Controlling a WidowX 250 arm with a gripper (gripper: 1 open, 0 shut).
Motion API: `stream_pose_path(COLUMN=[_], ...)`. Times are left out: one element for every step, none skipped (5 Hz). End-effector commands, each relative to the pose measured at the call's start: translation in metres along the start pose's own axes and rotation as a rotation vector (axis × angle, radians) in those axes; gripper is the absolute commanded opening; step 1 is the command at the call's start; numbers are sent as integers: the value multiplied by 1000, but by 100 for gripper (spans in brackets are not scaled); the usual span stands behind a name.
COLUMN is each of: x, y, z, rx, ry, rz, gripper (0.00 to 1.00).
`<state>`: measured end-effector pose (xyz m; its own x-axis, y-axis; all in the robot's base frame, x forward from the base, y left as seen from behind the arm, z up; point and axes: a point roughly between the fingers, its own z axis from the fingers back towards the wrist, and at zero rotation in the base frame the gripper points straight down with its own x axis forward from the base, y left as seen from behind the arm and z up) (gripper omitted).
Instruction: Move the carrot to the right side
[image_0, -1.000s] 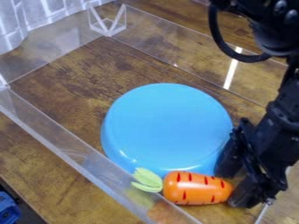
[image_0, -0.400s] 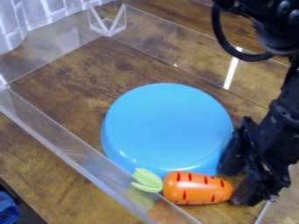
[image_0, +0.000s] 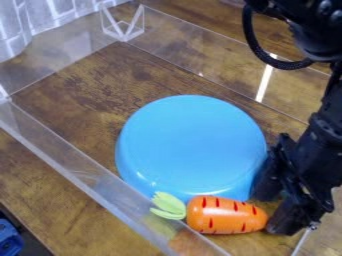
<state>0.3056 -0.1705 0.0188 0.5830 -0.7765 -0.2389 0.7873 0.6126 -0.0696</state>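
Note:
The carrot (image_0: 222, 214) lies on its side on the wooden floor, just in front of the upturned blue bowl (image_0: 190, 146). Its light green leaves (image_0: 168, 207) point left and its orange body points right. My black gripper (image_0: 283, 205) stands at the right, right beside the carrot's right end. Its fingers (image_0: 285, 218) reach down to the floor by the carrot's tip. I cannot tell whether the jaws are open or shut, or whether they touch the carrot.
Clear acrylic walls (image_0: 60, 135) fence the wooden surface on the left and front. A clear stand (image_0: 123, 20) sits at the back left. The black arm (image_0: 305, 40) and its cable hang over the right side.
The gripper has shifted very slightly to the right. The carrot and bowl have not moved.

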Motion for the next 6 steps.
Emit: stream_pose_path(x=[-2, -2, -1, -1, 0, 0], y=[-1, -1, -1, -1, -1, -1], z=[2, 1, 1, 1, 1, 1], rx=[4, 8, 12, 16, 19, 22], ry=[-7, -4, 1, 5, 10, 15], rz=[-48, -61, -75, -89, -102, -115], gripper=[0, 0, 0, 0, 0, 0])
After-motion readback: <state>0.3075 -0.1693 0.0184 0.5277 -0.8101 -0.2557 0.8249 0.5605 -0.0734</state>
